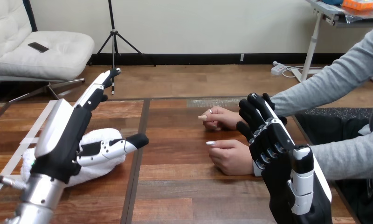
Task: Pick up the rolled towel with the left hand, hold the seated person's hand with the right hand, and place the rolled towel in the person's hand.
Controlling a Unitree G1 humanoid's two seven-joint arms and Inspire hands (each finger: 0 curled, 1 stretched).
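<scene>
A rolled white towel (pixel 100 135) lies on the wooden table (pixel 184 186) at the left. My left hand (pixel 72 133) rests over it, open, with straight fingers pointing away past the towel and the thumb stretched across its near side. The person's two hands lie loosely closed on the table: the near hand (pixel 229 157) and the far hand (pixel 220 117). My right hand (pixel 272 140) stands upright just right of them, thumb side toward me, in the air, clear of the near hand's wrist. Its fingers reach up toward the far wrist and are not curled round either.
The person's grey sleeves (pixel 343 158) come in from the right. A white tape strip (pixel 17 151) runs along the table's left part. Bare wood lies between the towel and the person's hands.
</scene>
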